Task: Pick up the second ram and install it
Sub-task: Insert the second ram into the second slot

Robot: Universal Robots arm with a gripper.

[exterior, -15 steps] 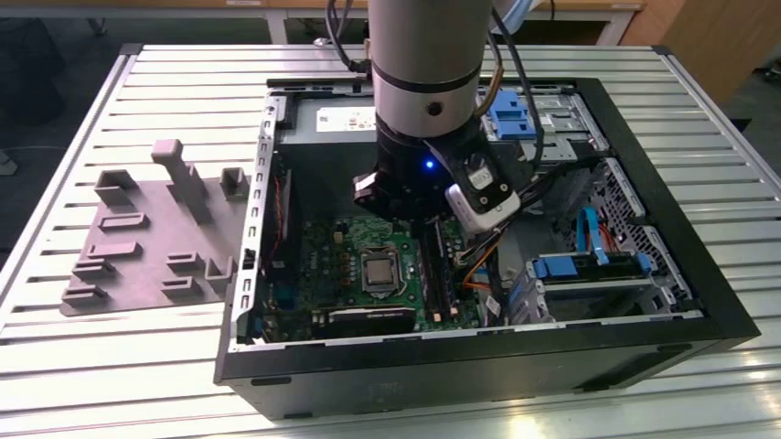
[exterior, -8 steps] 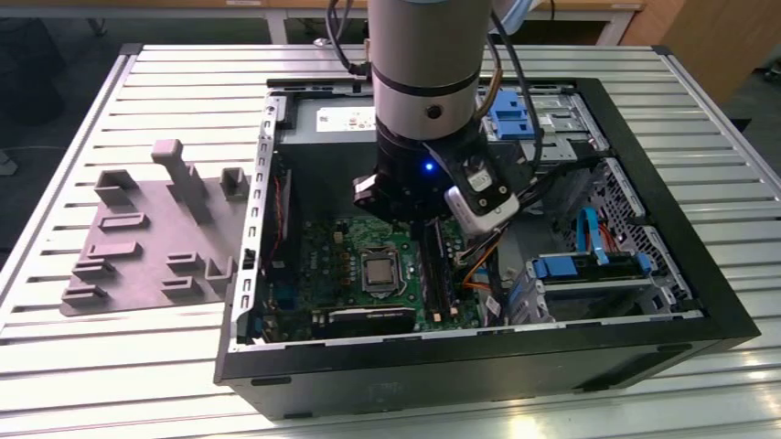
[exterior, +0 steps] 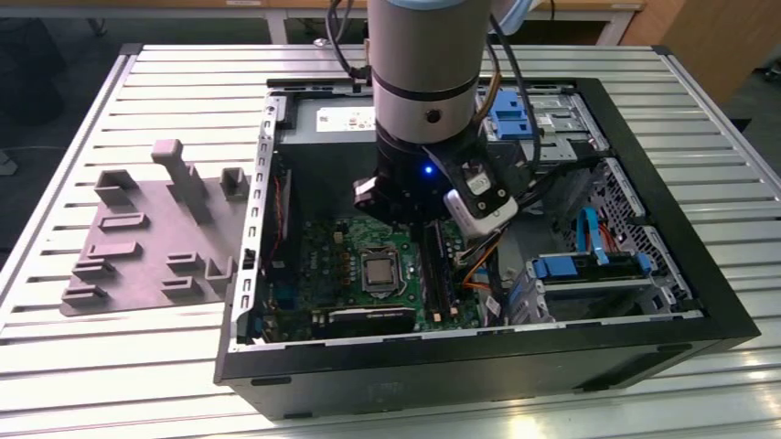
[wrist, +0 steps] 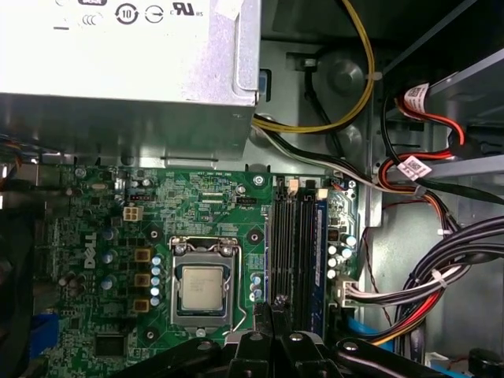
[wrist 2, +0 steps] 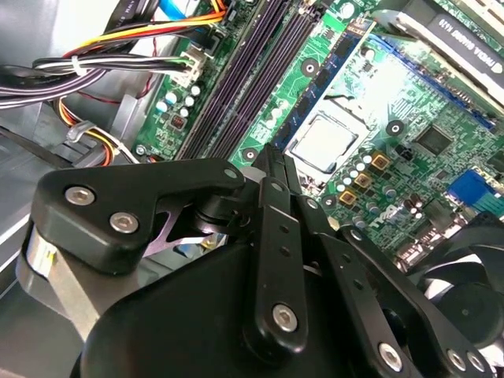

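Note:
My gripper [exterior: 416,218] hangs inside the open computer case, low over the green board [exterior: 336,261]. In both wrist views its fingertips [wrist 2: 269,161] are pressed together with a thin ram stick sticking out from between them, so the gripper [wrist: 276,309] is shut on it. Straight under the tips run the long black slots [wrist: 298,248] beside the processor [wrist: 203,287]. The same slots [wrist 2: 240,83] look dark and narrow in the second wrist view. The second ram is in view, held at my fingertips.
A grey plastic tray [exterior: 153,240] with raised blocks lies on the slatted table at the exterior view's left. The power-supply box [wrist: 126,67] sits past the board. Cable bundles [wrist: 429,272] and blue drive brackets [exterior: 583,267] crowd the side beyond the slots.

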